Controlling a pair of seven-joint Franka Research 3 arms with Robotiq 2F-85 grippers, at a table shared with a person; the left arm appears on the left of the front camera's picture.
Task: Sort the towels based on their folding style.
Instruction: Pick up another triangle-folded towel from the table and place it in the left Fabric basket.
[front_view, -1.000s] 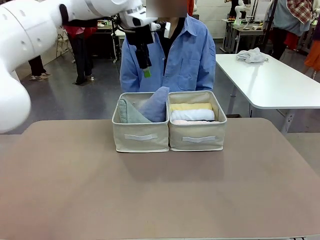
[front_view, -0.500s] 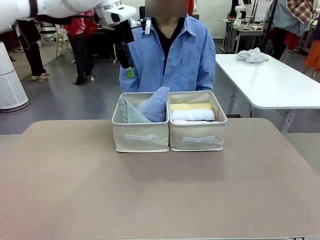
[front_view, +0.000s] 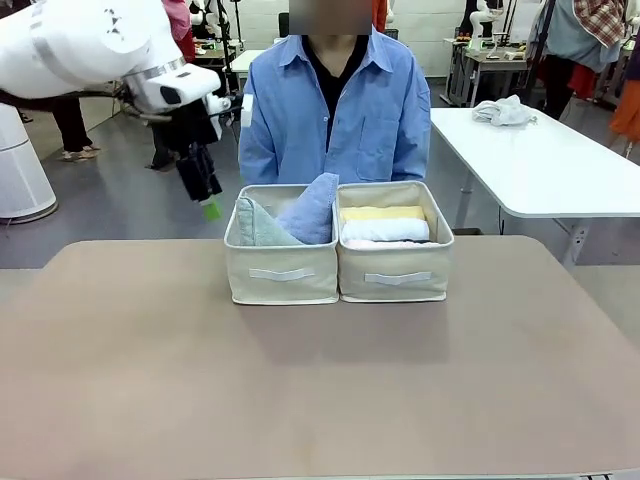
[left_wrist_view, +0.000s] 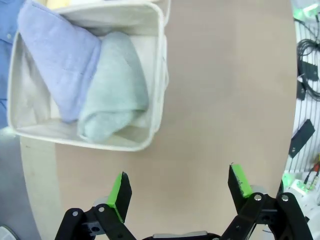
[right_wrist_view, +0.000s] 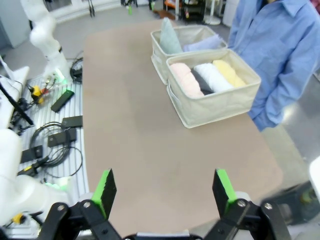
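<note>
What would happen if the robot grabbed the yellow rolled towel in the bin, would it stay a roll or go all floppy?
Probably floppy. The yellow towel looks like soft terry cloth, so it would likely squash and sag when pinched. Nothing visible ties the roll, so it may start unrolling once lifted out. It lies packed against the white towel in the bin, which likely helps it keep shape.

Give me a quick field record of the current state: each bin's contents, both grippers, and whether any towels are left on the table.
left bin: lavender-blue cone towel and grey-green cone towel
right bin: yellow roll, white roll, dark grey roll, pale pink roll, side by side
left gripper: open, holding nothing, raised beside the left bin
right gripper: open, holding nothing, high above the table
towels loose on the table: none seen
person: standing behind the bins
sorting: looks complete
</note>
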